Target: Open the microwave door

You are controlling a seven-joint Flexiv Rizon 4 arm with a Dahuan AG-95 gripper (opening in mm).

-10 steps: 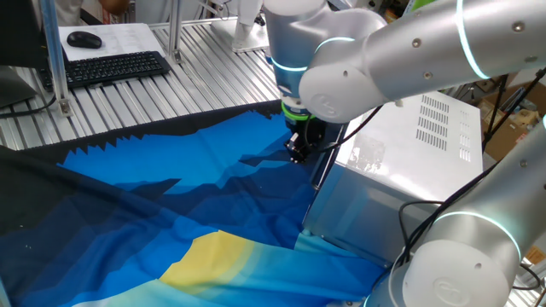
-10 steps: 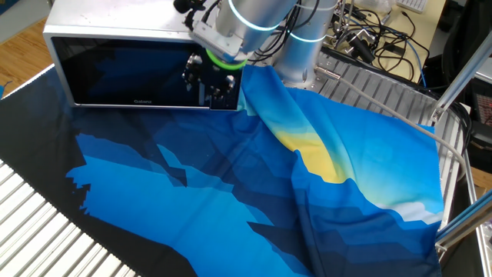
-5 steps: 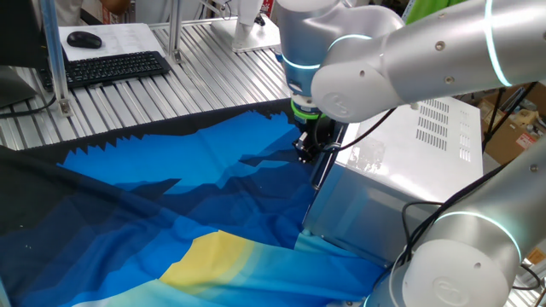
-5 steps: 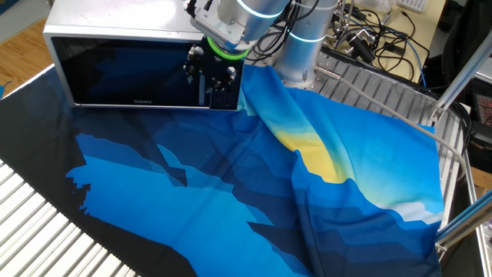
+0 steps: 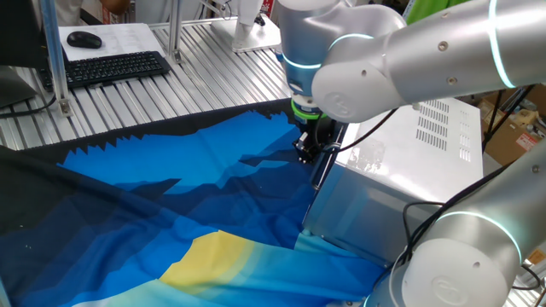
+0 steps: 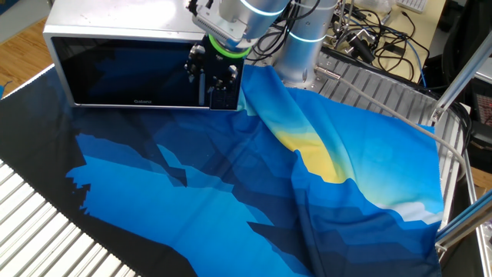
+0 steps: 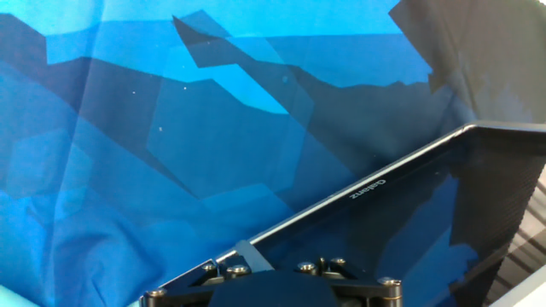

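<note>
Microwave (image 6: 115, 31) on cloth (image 6: 231, 192).

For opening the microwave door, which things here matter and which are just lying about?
Job:
microwave
door
door handle
gripper

Lying about:
blue cloth
keyboard
mouse
cables

1. The arm (image 5: 444, 51) is made of thick, rounded links in glossy silver-grey.
2. Thin glowing cyan rings circle its joints.
3. A green band (image 6: 227, 48) sits at the wrist, just above the black gripper (image 6: 211, 73).
4. Black cables run along the links.
5. The hand view shows a black plate (image 7: 273, 286) with silver screws (fingers unseen there).
</note>
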